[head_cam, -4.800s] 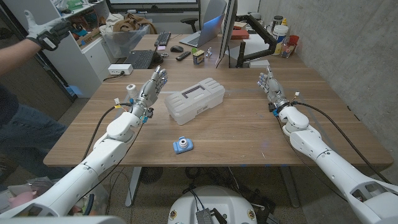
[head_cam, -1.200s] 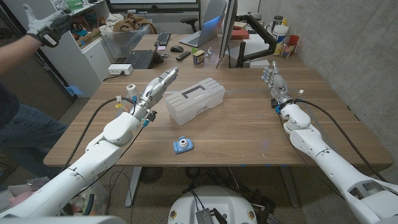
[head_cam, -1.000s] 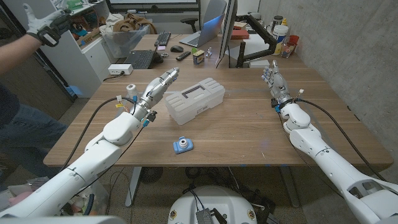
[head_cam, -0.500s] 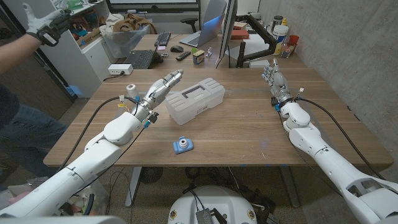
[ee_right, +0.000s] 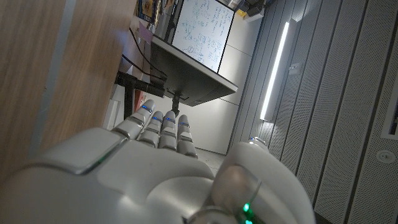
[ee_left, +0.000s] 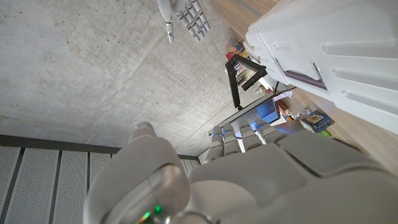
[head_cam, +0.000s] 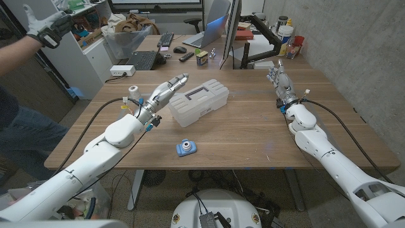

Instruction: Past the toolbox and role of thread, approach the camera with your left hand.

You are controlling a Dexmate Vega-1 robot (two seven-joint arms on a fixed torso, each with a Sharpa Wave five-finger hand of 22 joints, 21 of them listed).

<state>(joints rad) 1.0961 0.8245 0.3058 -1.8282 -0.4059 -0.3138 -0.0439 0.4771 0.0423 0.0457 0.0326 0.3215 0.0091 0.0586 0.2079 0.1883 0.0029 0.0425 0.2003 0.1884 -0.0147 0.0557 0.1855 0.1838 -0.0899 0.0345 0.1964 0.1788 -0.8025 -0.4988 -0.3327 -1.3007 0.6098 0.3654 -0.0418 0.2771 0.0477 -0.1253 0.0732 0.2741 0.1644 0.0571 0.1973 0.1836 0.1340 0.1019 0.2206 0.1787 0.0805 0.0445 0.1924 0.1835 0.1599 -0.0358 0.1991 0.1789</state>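
A small blue toy camera [head_cam: 185,148] lies near the table's front edge. Behind it a translucent white toolbox [head_cam: 198,101] sits mid-table; its lid also fills part of the left wrist view [ee_left: 336,56]. A white roll of thread [head_cam: 133,92] stands upright at the table's left. My left hand [head_cam: 166,89] hovers between the thread and the toolbox, fingers stretched out together and holding nothing, well behind the camera. My right hand [head_cam: 279,82] points level and away from me at the right side, fingers straight, nothing in it; the left wrist view catches it too [ee_left: 185,15].
A monitor on a stand [head_cam: 231,31], keyboards [head_cam: 143,60], a mouse [head_cam: 180,49] and small boxes crowd the table's far edge. A person with a gloved hand [head_cam: 47,28] stands at the left. Bare wood lies around the camera and before the right arm.
My left hand has turned and moved rightward and slightly back, toward the toolbox's left end. The right hand has shifted slightly. The toolbox, thread and camera have not moved.
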